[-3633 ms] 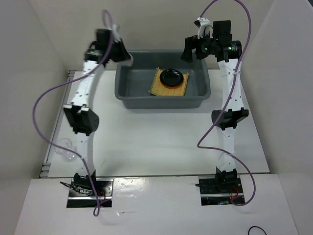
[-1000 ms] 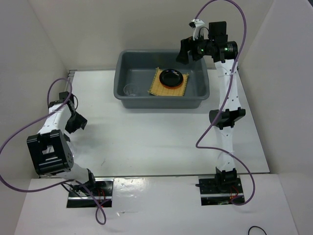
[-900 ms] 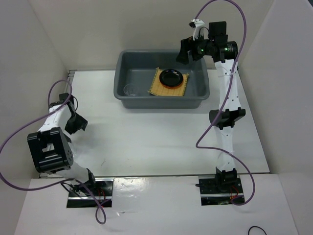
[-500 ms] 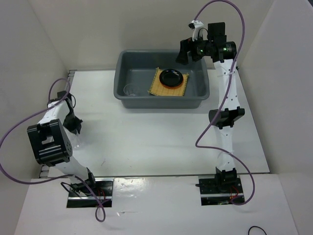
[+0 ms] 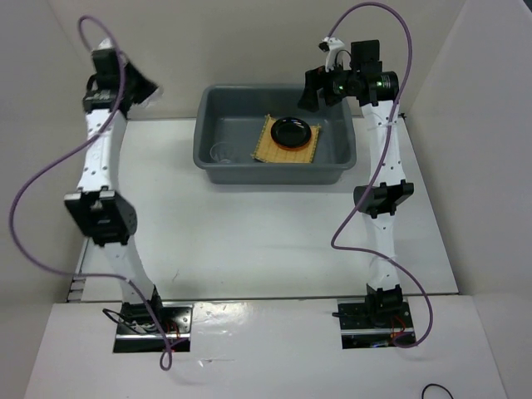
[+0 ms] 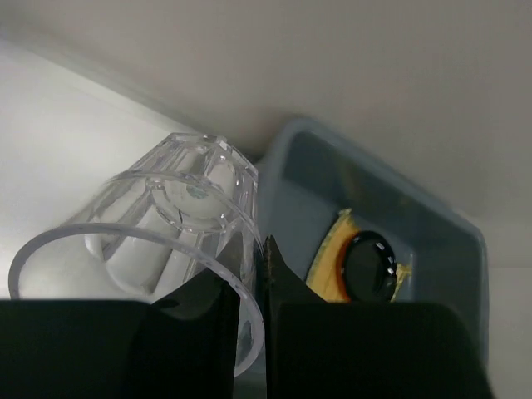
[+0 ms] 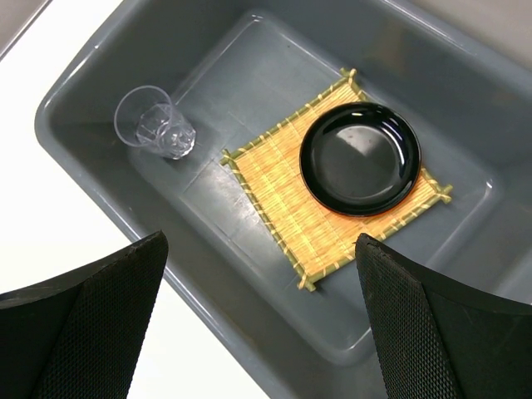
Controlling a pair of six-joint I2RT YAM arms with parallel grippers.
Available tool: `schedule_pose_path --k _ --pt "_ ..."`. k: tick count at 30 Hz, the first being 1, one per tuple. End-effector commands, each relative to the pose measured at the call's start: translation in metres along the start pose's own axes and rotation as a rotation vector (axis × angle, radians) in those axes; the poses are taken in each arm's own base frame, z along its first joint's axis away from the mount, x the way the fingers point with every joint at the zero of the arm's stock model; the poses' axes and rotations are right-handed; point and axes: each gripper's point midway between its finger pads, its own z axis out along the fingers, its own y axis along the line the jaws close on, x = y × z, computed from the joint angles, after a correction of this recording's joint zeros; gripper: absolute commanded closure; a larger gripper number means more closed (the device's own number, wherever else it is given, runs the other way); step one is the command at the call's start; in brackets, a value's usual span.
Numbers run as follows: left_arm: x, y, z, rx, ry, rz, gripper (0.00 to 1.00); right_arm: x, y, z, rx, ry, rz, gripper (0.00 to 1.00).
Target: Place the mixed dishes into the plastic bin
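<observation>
With my left gripper (image 6: 252, 320) pinching a clear glass (image 6: 179, 212) by its rim, I next need to swing it over the plastic bin (image 6: 432, 249); my right gripper (image 7: 262, 328) hangs spread wide.

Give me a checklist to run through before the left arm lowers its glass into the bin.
1. Grip on the glass: ok. The glass sits between the fingers of the left gripper.
2. Gripper above the bin: not ok. It is left of the bin, over the table.
3. Landing space: ok. Bare floor shows around the second glass at the bin's left end.
4. Right gripper out of the way: ok. It hangs open and empty over the bin's right end.
5. Dishes inside settled: ok. The black plate lies flat on the mat.
</observation>
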Motion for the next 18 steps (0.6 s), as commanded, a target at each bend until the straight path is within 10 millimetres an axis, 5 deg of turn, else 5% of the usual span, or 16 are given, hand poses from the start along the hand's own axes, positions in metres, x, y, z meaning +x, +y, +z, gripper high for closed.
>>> schedule_pose_path --k 1,2,3,5,7,9,10,11,14,18 --pt "0.044 -0.058 0.047 0.046 0.07 0.181 1.0 -0.018 -0.001 -0.015 0.035 -0.056 -0.035 0.02" --pt "0.105 -0.049 0.084 -0.02 0.216 0.23 1.0 -0.021 0.001 -0.019 0.036 -0.063 -0.04 0.02" --pt "0.051 -0.106 0.056 0.111 0.035 0.25 1.0 -0.021 0.001 -0.019 0.036 -0.063 -0.04 0.02" --pt "0.073 -0.117 0.075 0.157 0.062 0.248 1.0 -0.022 0.001 -0.023 0.048 -0.06 -0.039 0.02" --pt "0.124 -0.104 0.104 0.084 0.143 0.277 1.0 -0.021 -0.001 -0.023 0.059 -0.059 -0.048 0.02" --pt "0.152 -0.127 0.106 0.116 0.149 0.357 1.0 -0.021 -0.001 -0.023 0.059 -0.058 -0.048 0.02" --pt "0.185 -0.113 0.124 0.08 0.205 0.396 1.0 -0.021 -0.001 -0.023 0.059 -0.058 -0.048 0.02" --pt "0.169 -0.136 0.112 0.132 0.134 0.405 1.0 -0.021 -0.003 -0.023 0.068 -0.057 -0.047 0.02" --pt "0.213 -0.117 0.132 0.088 0.23 0.431 1.0 -0.021 -0.003 -0.023 0.068 -0.057 -0.047 0.02" --pt "0.24 -0.097 0.146 0.025 0.271 0.453 1.0 -0.022 -0.003 -0.025 0.077 -0.056 -0.047 0.02"
